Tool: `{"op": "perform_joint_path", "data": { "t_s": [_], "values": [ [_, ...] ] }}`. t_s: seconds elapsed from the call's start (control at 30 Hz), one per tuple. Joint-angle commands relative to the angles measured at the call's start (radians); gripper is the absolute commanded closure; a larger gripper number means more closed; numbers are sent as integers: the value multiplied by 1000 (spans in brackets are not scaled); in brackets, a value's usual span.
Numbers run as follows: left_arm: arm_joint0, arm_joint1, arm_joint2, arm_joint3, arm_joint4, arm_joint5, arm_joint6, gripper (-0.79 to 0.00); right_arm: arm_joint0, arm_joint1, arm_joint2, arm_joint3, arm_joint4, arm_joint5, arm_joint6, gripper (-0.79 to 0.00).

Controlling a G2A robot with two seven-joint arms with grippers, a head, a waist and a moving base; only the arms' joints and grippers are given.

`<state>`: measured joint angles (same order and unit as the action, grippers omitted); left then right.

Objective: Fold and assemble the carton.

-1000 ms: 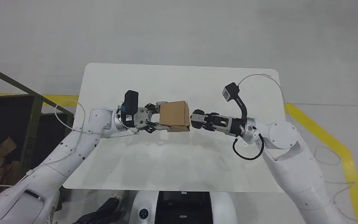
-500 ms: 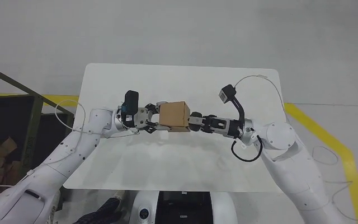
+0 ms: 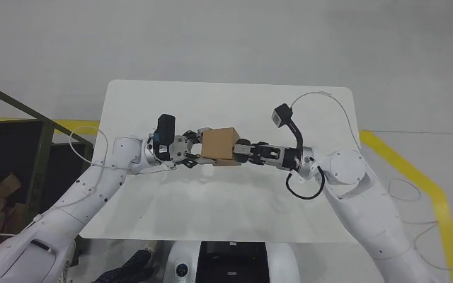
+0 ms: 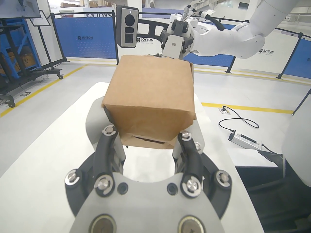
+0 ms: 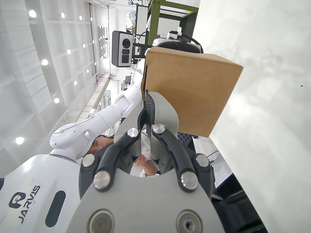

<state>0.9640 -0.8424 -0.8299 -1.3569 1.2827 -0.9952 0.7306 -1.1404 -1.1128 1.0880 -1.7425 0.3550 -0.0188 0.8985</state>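
White table (image 3: 233, 205), rounded corners. Brown carton (image 3: 221, 144) near middle; contact with tabletop unclear.

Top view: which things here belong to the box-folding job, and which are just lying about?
In the job: carton; left hand and right hand, only the left gripping it; white table underneath.
Lying about: green rack; cardboard scraps beside the table; power adapter on the floor, left wrist view.
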Motion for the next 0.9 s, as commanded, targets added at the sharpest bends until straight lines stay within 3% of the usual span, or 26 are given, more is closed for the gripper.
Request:
{"op": "perform_joint_path", "data": {
  "t_s": [0.0,0.4,0.87],
  "values": [
    [0,0,0,0,0,0,0,0,-15,5,26,-6,-2,-1,-6,0],
    [0,0,0,0,0,0,0,-43,-150,34,193,-44,11,-20,-36,0],
    [0,0,0,0,0,0,0,0,-207,40,238,-46,88,-108,0,0]
  ]
}}
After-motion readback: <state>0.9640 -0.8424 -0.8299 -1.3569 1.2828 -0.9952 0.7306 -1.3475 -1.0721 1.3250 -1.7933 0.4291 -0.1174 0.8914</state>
